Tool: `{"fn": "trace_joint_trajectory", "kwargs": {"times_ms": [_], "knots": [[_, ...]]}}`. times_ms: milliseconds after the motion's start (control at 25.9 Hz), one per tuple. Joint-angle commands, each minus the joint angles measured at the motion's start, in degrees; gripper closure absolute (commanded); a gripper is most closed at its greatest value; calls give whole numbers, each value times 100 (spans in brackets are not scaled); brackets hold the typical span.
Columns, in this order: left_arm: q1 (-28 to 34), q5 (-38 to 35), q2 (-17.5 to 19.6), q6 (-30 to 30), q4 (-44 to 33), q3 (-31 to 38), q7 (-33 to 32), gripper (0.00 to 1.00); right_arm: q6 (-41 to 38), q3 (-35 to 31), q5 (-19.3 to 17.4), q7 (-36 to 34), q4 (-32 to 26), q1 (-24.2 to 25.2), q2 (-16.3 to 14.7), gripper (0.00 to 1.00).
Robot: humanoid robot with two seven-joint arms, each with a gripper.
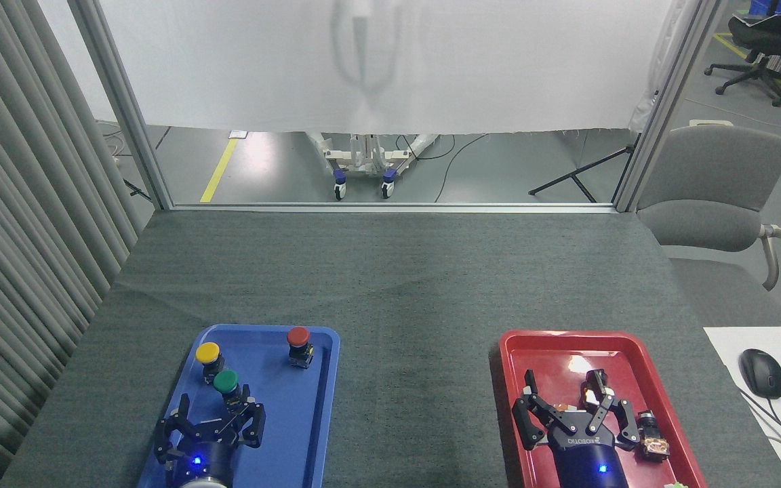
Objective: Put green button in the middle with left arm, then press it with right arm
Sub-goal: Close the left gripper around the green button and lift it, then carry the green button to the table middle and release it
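Jaws wide around green button (pixel 226 381)

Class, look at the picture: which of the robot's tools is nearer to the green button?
Left. The left tool sits open just in front of the green button on the blue tray; the right tool is far across, over the red tray.

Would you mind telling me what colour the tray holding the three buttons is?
Blue: the tray, seen in the head view.
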Motion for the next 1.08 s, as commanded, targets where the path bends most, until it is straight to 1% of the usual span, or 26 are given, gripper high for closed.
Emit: {"fn": "trace_joint_trajectory", "kwargs": {"times_ms": [0, 116, 309, 425, 503, 580, 619, 696, 773, 890, 967, 1044], "knots": [[-36, 27, -7, 4, 102, -22, 15, 1, -5, -1, 9, -4, -37, 90, -38, 0], [-115, 35, -7, -40, 163, -22, -11, 2, 12, -10, 9, 23, -37, 90, -38, 0], [-352, 62, -7, -277, 506, -58, -2, 20, 21, 8, 17, 32, -37, 108, -47, 0], [-422, 62, -7, -330, 629, -66, 15, 36, -5, -1, 26, 23, -54, 204, -47, 0], [-431, 62, -7, -444, 638, -128, -20, 52, -23, -1, 17, 5, -81, 222, -64, 0], [-431, 62, -7, -567, 638, -181, -28, 74, -23, -10, 17, -4, -81, 222, -73, 0], [-422, 62, -7, -602, 638, -181, -28, 81, -23, -10, 17, -4, -81, 222, -91, 0], [-405, 35, 19, -629, 629, -181, -28, 91, -23, -1, 17, 5, -81, 222, -99, 0], [-378, 44, 90, -708, 576, -189, -28, 99, -23, -1, 17, 5, -81, 222, -99, 0], [-282, 62, 204, -1147, 400, -242, -37, 100, -14, -10, 9, 32, -81, 204, -99, 0], [-150, 71, 257, -1552, 23, -260, 15, 100, -23, 8, 9, 40, -81, 213, -91, 0], [-18, 71, 301, -2246, -540, -374, 33, 100, -23, 34, 9, 40, -81, 213, -82, 0]]}}
